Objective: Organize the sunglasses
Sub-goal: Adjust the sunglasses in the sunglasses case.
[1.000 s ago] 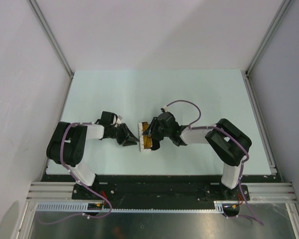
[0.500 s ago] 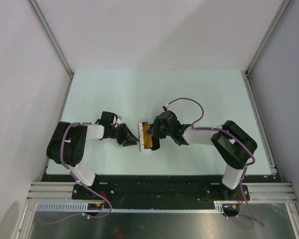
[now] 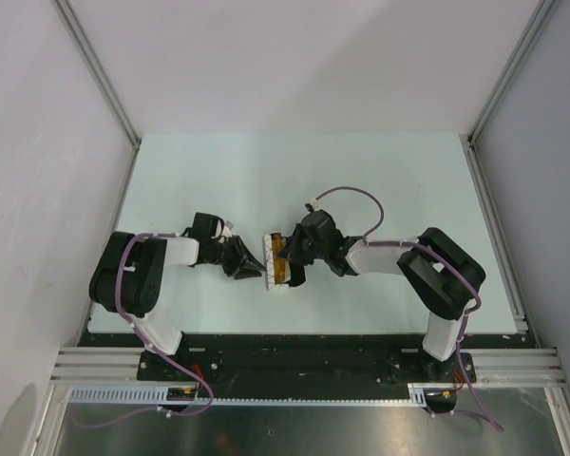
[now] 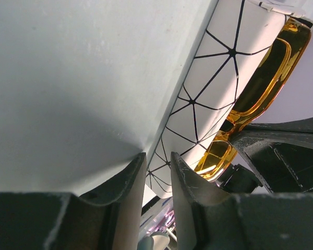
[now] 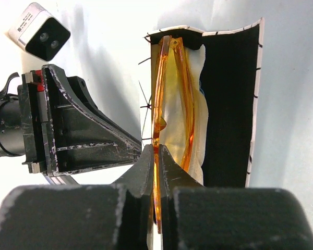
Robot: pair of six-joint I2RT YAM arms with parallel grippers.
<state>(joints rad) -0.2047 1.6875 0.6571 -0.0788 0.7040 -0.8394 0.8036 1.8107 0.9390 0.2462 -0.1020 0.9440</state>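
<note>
Folded sunglasses (image 5: pixel 172 99) stand on edge inside the open white case (image 4: pixel 208 78) at mid-table, the right gripper (image 5: pixel 157 156) pinched tight on their frame, the left gripper (image 4: pixel 157 182) resting against the case wall; release and closing apparently remain.

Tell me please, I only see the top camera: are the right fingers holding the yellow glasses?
Observer: Yes. The right wrist view shows the right fingers shut on the sunglasses, on their orange rim.
Operator: What's beside them?
Observer: The open case, its black lining showing.
Operator: And on the left?
Observer: The left wrist view shows the case's edge just beyond the left fingers.
</note>
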